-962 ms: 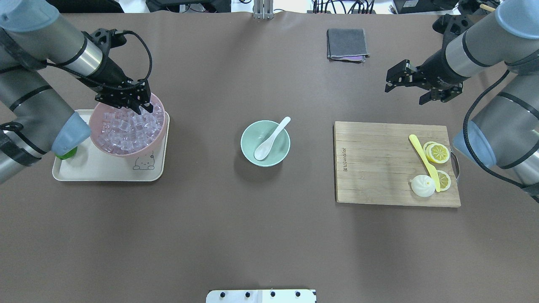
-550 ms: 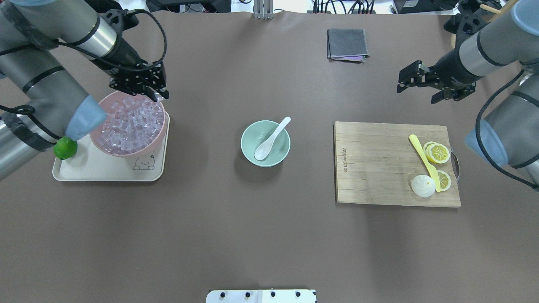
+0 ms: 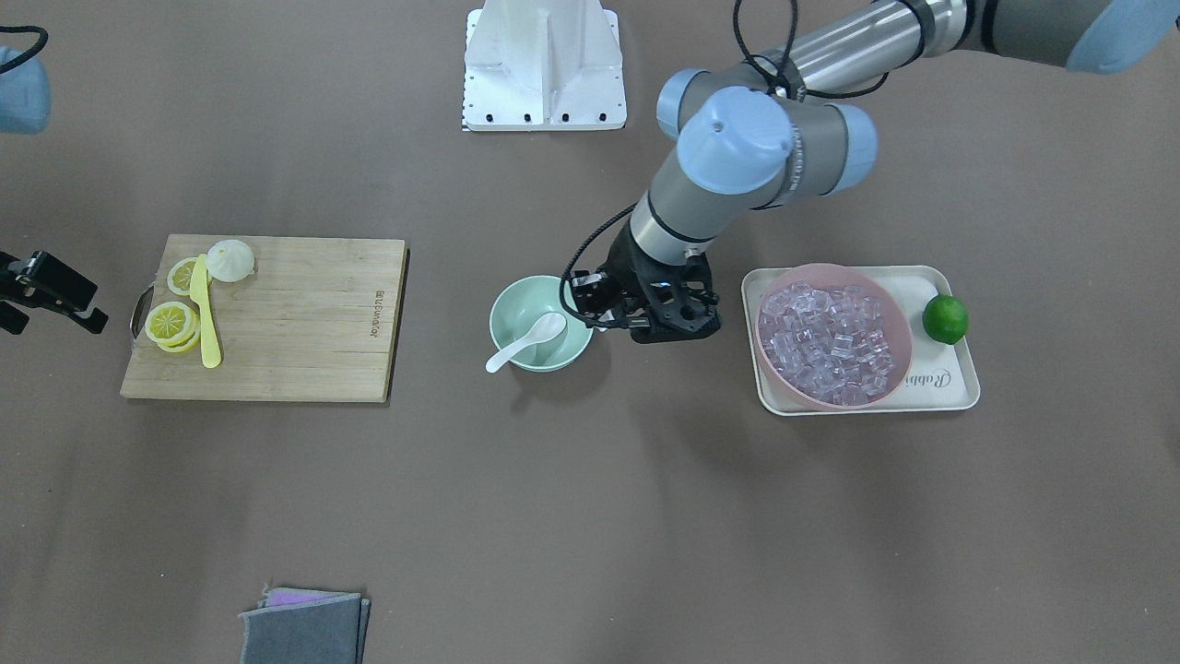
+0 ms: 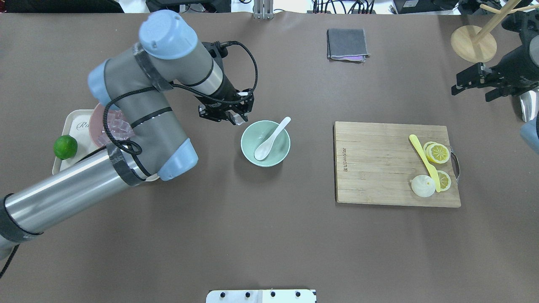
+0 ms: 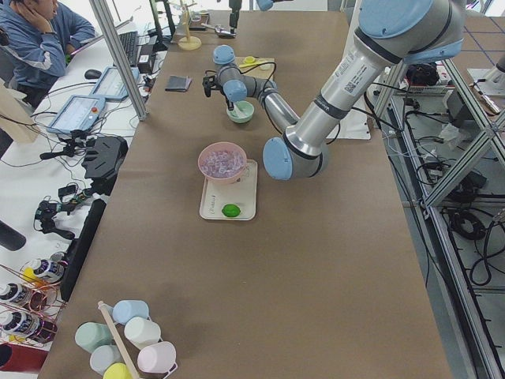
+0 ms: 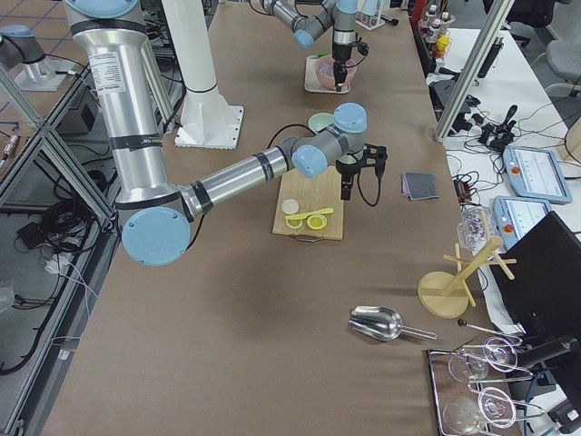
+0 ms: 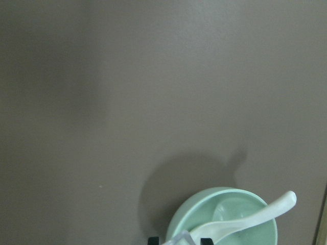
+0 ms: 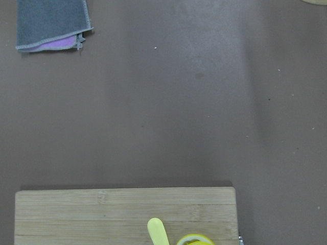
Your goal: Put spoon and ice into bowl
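Spoon [image 4: 271,139], white, scoop resting in mint-green bowl [image 4: 280,151] at centre of overhead frame, handle over its upper-right rim. Left gripper [image 4: 238,119] just upper left of that bowl, clamped on one ice cube [image 4: 240,122]; other ice [image 3: 830,343] heaped in pink bowl [image 3: 903,355]. Right gripper [image 4: 471,92] at upper right edge, fingers seemingly apart, empty.

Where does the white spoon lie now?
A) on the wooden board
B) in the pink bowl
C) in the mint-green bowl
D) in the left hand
C: the spoon rests with its scoop inside the mint-green bowl, its handle leaning over the rim.
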Tool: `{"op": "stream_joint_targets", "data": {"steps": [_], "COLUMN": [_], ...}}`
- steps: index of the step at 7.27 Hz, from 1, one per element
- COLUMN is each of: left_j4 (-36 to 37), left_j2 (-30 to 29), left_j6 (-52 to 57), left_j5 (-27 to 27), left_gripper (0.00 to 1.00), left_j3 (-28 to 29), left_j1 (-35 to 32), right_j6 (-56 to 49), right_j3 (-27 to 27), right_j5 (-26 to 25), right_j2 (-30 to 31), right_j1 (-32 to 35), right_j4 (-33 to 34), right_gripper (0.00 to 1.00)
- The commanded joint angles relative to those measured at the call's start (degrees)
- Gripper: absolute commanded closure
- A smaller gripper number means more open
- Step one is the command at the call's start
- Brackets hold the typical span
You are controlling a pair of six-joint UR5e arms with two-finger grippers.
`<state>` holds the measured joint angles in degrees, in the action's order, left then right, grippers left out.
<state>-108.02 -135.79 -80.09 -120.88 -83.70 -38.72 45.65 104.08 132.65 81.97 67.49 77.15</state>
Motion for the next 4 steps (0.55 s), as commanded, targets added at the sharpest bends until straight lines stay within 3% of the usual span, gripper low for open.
{"op": "stream_joint_targets", "data": {"steps": [1, 2, 3, 4], "left_j4": [-5.25, -5.09, -5.01, -4.48], "left_j2": [-1.14, -0.71, -0.27, 3.83], "left_j6": [-2.52, -2.7, -2.79, -2.7], "left_j5": [4.15, 4.16, 4.07, 3.11], "left_gripper": [0.34, 0.03, 0.02, 0.02], "left_j3": [2.4, 2.14, 1.09, -3.53], "left_j1": [4.09, 4.18, 3.92, 2.09], "right_j6": [-1.26, -1.26, -1.26, -1.26], "right_j3": [0.07, -0.11, 0.15, 0.24], "right_j5": [0.33, 0.33, 0.33, 0.42], "right_j2": [0.82, 0.82, 0.91, 0.91], "right_j1": [0.62, 0.62, 0.71, 0.88], "right_j4": [-0.07, -0.16, -0.07, -0.07], "right_gripper": [0.0, 0.0, 0.0, 0.0]}}
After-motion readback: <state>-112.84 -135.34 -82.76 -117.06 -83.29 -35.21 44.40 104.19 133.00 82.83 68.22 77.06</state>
